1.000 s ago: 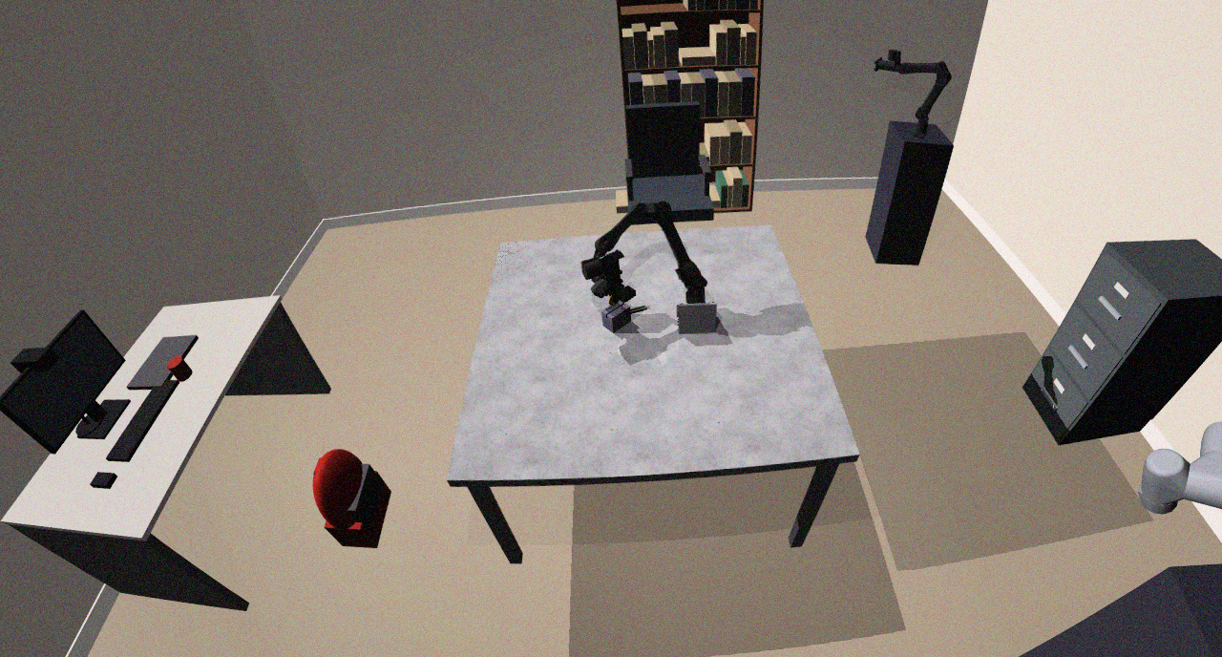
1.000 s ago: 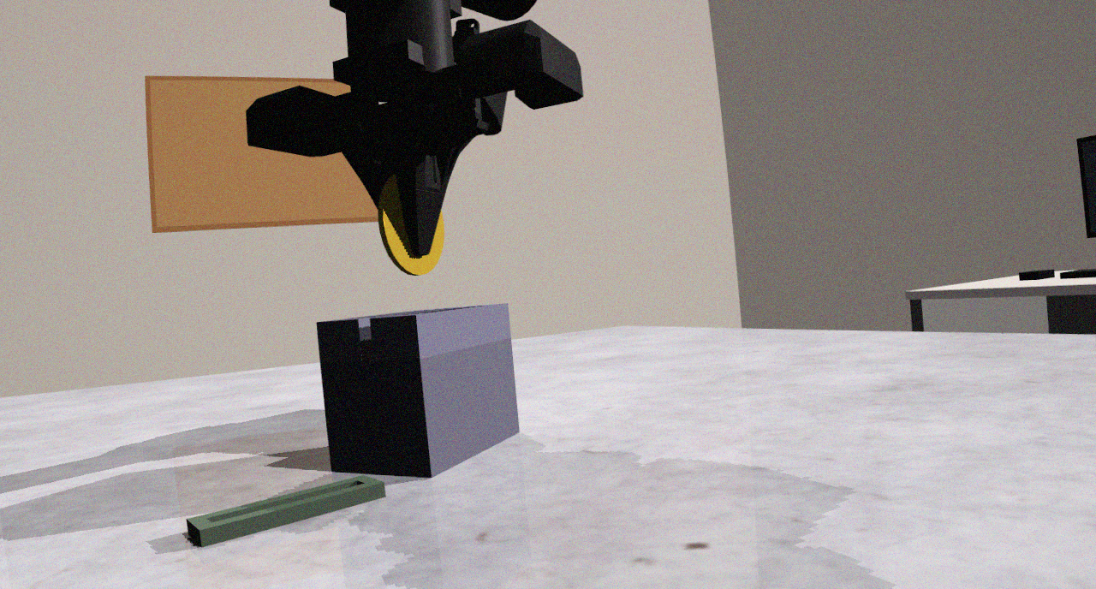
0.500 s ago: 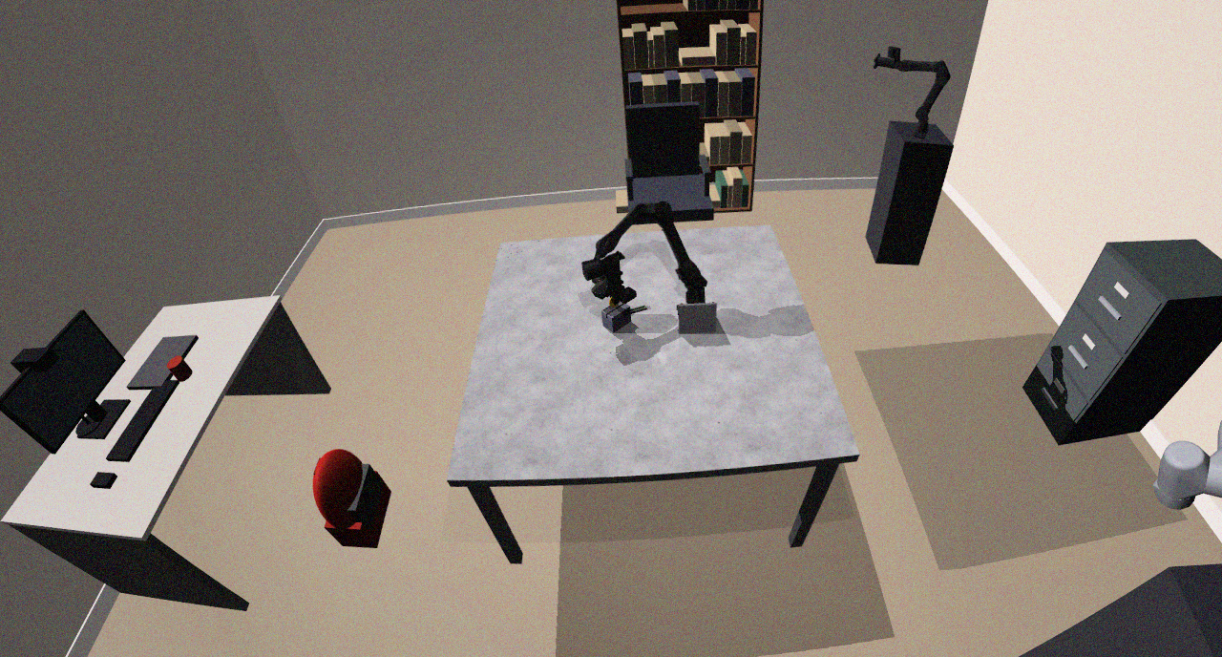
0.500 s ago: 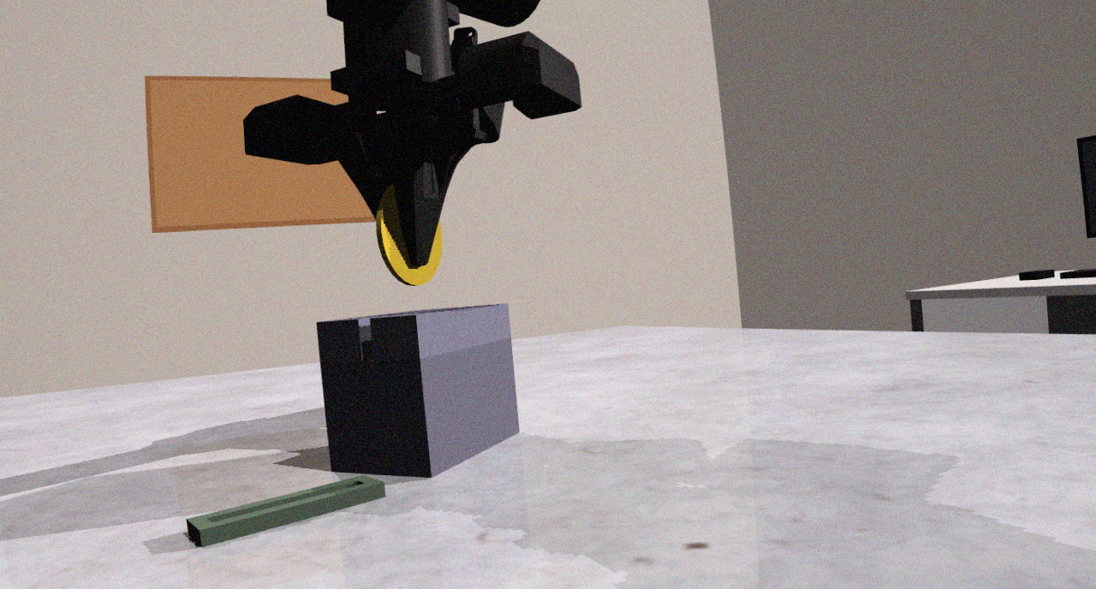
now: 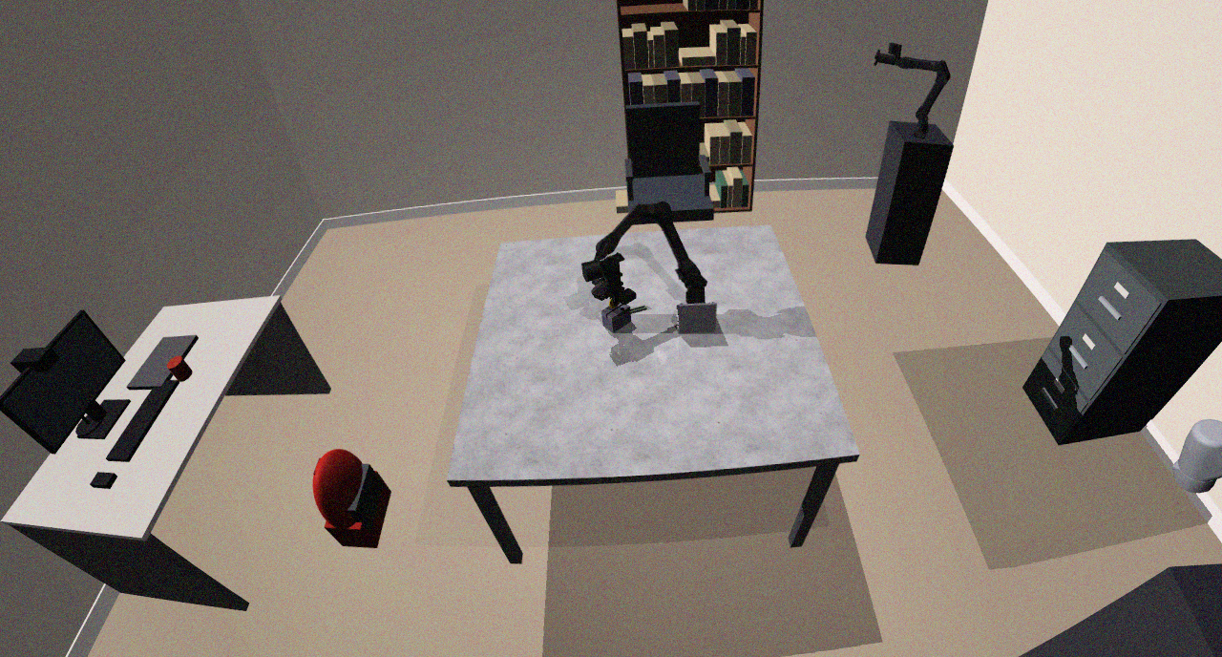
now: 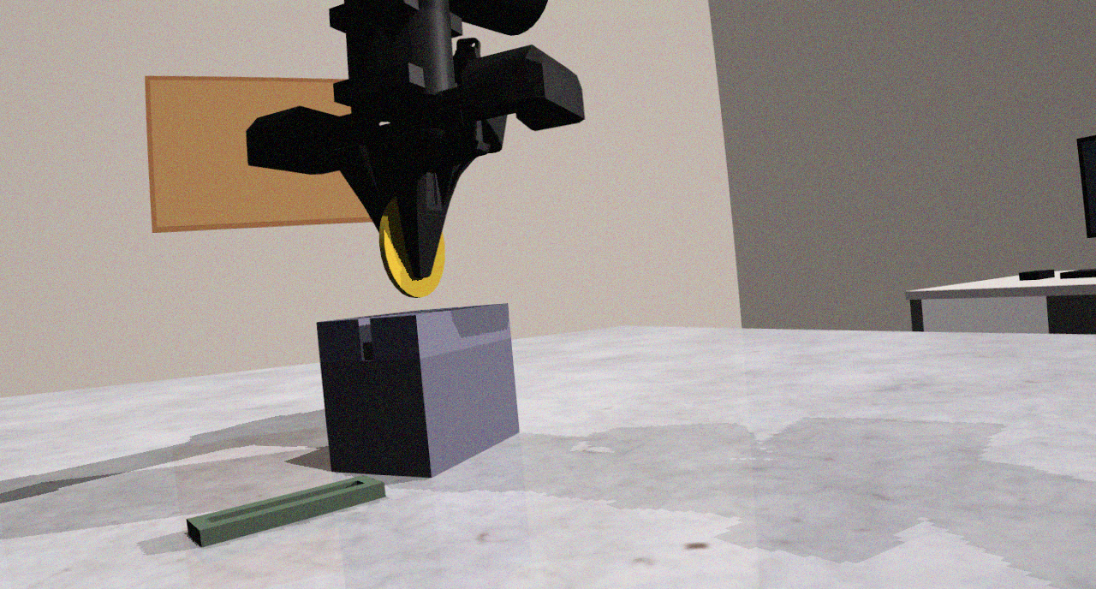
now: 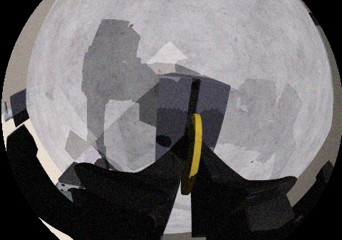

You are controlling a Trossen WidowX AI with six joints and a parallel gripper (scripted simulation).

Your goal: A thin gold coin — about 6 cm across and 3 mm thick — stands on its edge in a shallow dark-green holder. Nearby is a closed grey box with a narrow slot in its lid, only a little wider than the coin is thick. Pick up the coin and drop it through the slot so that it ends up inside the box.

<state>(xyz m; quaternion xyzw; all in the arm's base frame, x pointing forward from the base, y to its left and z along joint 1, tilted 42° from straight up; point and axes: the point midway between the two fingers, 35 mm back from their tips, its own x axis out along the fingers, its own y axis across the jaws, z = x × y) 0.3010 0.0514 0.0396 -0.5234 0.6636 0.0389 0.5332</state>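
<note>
Hanging edge-down in gripper: thin gold coin, just abv box slot.

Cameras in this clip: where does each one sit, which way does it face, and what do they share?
Top: high in the room, looking down on the table; the whole arm shows, bent over the grey box.
Exterior: low, near the table surface, looking sideways at the box, the green holder and the pincer shut on the gold coin.
Wrist: on the arm, looking down past the fingers along the coin to the slot.
Shared: exterior and wrist both show coin above box.
</note>
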